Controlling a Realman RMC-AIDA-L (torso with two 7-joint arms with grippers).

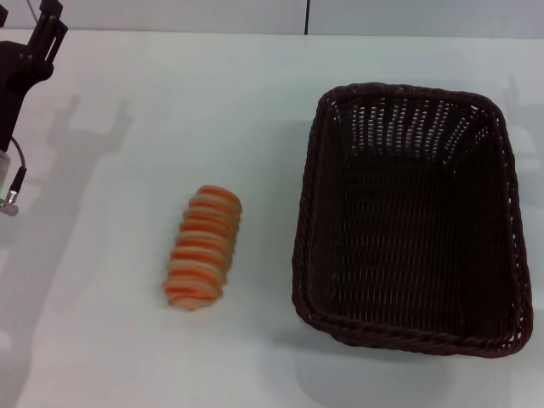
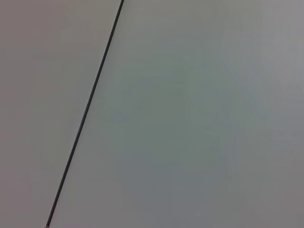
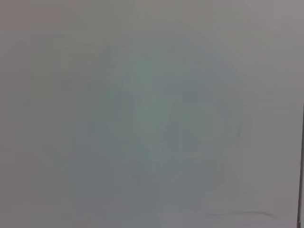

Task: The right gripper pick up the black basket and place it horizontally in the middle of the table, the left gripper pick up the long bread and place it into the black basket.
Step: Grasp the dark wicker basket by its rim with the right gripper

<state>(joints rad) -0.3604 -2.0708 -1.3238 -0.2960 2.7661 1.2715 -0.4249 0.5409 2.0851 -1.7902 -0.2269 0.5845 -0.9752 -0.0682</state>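
The black basket (image 1: 399,88) stands empty on the right side of the white table (image 1: 170,110), its long side running away from me. The long bread (image 1: 204,246), striped orange and cream, lies left of it near the table's middle, apart from the basket. My left gripper (image 1: 42,34) is raised at the far left edge of the head view, well away from the bread. My right gripper is out of view. Both wrist views show only a plain pale surface, with neither the basket nor the bread in them.
A thin dark seam (image 2: 85,114) crosses the left wrist view. A dark seam (image 1: 306,17) also splits the wall behind the table's far edge. A cable and connector (image 1: 12,200) hang from the left arm.
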